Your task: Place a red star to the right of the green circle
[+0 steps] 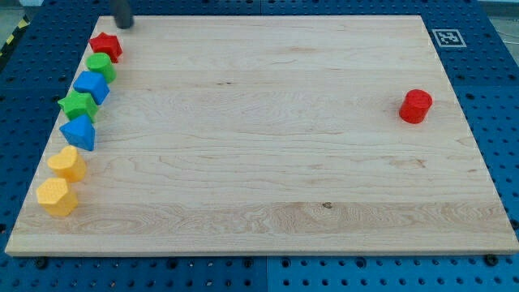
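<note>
The red star (106,46) lies at the top of a column of blocks along the board's left edge. The green circle (101,67) sits just below it, touching or nearly touching. My tip (122,24) is at the view's top left, just above and to the right of the red star, a small gap apart. Only the rod's lower end shows.
Below the green circle the column runs on: a blue block (92,86), a green star (79,105), a blue block (79,131), a yellow block (66,163), a yellow hexagon (57,195). A red cylinder (416,106) stands at the right. The wooden board (268,138) lies on a blue pegboard.
</note>
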`<state>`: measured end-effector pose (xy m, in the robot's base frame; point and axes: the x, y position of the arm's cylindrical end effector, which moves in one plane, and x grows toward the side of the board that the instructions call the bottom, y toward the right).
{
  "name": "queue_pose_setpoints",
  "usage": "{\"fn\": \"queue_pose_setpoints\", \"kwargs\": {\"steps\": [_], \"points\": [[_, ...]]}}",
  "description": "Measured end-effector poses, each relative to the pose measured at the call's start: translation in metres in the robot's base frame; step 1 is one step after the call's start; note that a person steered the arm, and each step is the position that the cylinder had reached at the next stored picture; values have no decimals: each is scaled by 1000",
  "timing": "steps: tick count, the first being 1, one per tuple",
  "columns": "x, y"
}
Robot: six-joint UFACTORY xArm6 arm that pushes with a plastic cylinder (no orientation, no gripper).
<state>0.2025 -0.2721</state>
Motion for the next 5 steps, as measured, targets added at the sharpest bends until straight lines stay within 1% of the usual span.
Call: {"fn": "queue_pose_setpoints", "kwargs": {"steps": [1,2,3,4,5], "points": [[-5,-32],[-3,-33],[14,-32],[45,-32],[48,-32]]}}
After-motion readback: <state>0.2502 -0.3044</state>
